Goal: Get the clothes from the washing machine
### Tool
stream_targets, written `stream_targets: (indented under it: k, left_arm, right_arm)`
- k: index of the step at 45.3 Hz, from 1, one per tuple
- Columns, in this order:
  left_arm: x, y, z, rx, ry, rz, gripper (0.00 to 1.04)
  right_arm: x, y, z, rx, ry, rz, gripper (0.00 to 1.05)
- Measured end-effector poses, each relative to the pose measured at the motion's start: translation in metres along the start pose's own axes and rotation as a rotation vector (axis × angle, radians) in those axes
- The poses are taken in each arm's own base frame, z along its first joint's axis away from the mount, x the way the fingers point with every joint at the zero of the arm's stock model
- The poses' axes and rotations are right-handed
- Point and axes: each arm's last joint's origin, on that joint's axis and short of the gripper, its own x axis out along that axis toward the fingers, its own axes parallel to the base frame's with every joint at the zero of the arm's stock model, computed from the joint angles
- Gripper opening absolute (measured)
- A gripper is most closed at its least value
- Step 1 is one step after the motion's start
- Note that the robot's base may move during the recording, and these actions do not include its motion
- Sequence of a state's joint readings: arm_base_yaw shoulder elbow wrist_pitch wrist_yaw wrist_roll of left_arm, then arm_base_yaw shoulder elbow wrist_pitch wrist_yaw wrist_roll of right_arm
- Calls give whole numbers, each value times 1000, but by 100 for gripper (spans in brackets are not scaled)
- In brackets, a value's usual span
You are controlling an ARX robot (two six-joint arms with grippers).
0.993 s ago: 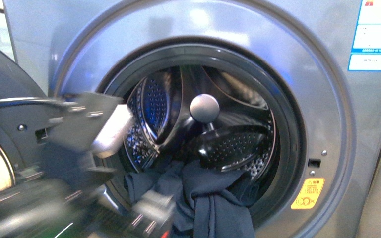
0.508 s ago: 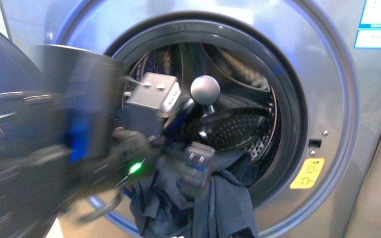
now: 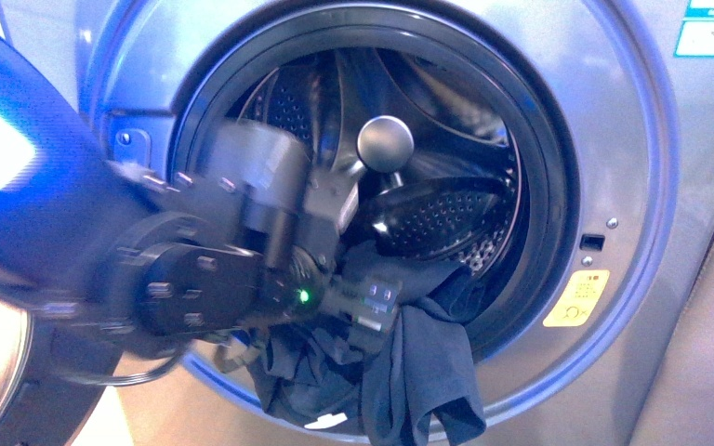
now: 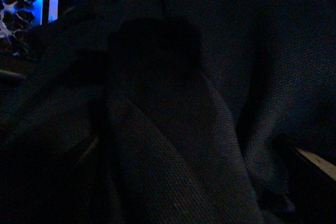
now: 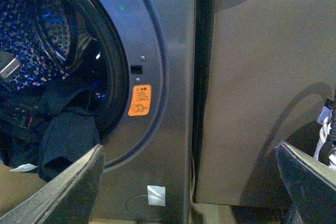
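Clothes [image 3: 423, 372] half out of washing machine [image 3: 632, 121]

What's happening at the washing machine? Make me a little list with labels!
washing machine: grey front-loader, mouth open
drum: steel with holes
clothes: dark, spilling from the drum over the mouth's lower rim
left gripper: at the clothes in the mouth; blurred, so open or shut is unclear
left wrist view: dark
right gripper: open, empty, outside the machine
sticker: yellow, right of the mouth
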State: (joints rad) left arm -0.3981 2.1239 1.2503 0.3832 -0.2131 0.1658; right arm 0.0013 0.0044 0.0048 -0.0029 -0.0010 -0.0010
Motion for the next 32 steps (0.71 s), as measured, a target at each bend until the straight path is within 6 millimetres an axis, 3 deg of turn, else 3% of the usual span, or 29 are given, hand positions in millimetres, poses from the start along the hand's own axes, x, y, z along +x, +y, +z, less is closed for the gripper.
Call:
stream_targets:
  k: [11,24,32]
  left_arm:
    - [18,0,-1,-94,107,49,98]
    - [18,-13,15,-457,199,-154,98]
    - [18,-22,17,-532,216,-167,98]
  right_arm:
    - [0,0,0,0,0,0,97]
    - [0,0,0,0,0,0,97]
    - [0,0,0,0,0,0,97]
